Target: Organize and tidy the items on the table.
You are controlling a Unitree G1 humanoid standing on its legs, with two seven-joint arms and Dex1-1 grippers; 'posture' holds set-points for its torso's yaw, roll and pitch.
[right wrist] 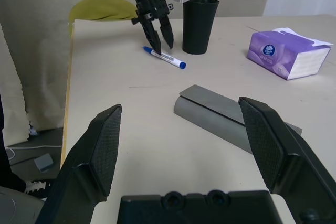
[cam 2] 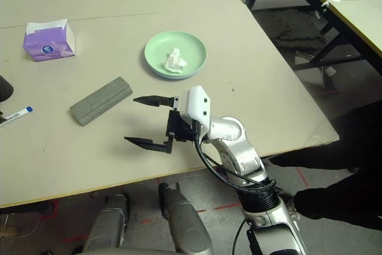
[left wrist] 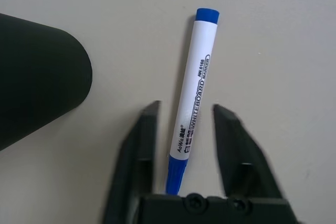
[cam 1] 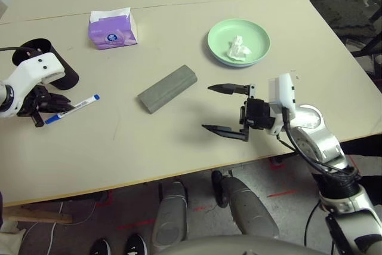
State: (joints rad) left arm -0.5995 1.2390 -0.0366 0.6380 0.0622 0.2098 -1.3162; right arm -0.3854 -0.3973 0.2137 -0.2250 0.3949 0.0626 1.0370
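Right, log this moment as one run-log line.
left gripper: jaws open around marker, marker on table | right gripper: jaws open, empty | tissue: on green plate | glasses case: on table

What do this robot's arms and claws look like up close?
The right forearm is silver, rounded and jointed, with black cables along it and a black ribbed band. A white housing sits behind the right claw, whose two black fingers taper to points. The left claw is black too.

soft even light, faint shadows, near edges blurred
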